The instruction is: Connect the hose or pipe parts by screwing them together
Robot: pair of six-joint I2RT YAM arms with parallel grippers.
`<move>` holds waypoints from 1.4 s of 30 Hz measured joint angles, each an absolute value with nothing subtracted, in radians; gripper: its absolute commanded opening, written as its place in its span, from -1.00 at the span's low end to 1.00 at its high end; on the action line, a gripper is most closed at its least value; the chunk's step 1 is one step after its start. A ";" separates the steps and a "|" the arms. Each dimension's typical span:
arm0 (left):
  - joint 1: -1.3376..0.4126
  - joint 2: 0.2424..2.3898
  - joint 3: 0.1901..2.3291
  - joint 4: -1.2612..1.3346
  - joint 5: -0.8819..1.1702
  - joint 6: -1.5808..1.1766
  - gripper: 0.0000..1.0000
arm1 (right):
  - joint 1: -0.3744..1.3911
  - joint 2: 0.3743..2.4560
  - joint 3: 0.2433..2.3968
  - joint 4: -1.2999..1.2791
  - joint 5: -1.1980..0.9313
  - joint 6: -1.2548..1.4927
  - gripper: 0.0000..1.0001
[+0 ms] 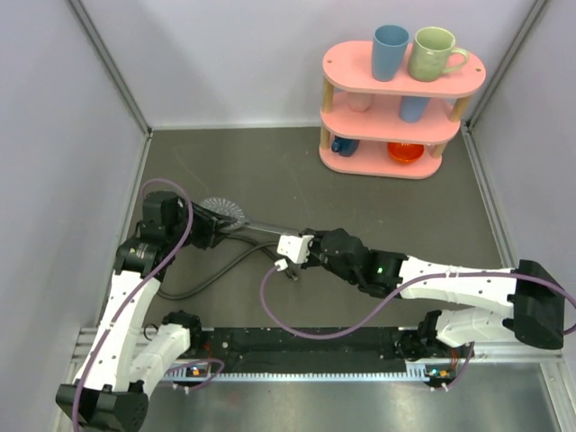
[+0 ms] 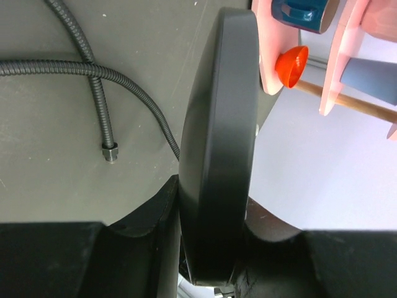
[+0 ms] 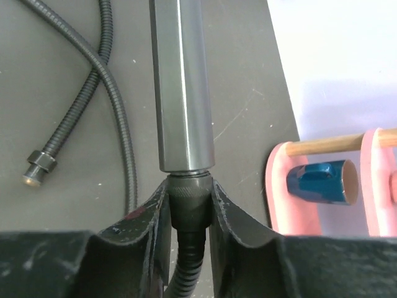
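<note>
Grey with a dotted face on the shower head (image 1: 222, 213), ribbed dark grey along the hose (image 2: 56, 67), pink on the shelf (image 1: 405, 87), a blue mug (image 1: 391, 51), a pale green mug (image 1: 434, 52), purple cables (image 1: 297, 328).

A robotics lab cell is indicated: a dark table (image 1: 270, 171) is enclosed by plain panels (image 1: 54, 135) on aluminium profiles (image 1: 110, 67), with a pink shelf (image 1: 396, 87).

Ribbed metal hose (image 2: 49, 67), smooth satin-grey shower head (image 3: 183, 87), matt scuffed table (image 3: 242, 124).
</note>
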State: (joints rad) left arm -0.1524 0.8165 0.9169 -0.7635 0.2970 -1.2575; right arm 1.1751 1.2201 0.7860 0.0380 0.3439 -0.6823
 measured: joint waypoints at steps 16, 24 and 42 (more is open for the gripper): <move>-0.138 0.632 0.459 0.061 0.435 -1.131 -1.00 | 0.949 1.203 0.855 -0.107 -0.036 -0.418 -1.00; -0.138 0.707 0.337 0.569 0.571 -1.060 -1.00 | 0.677 1.215 0.859 -0.103 -0.612 -0.165 -1.00; -0.154 0.721 0.443 0.210 0.500 -1.052 -1.00 | 0.708 1.046 0.785 -0.002 -0.503 -0.120 0.29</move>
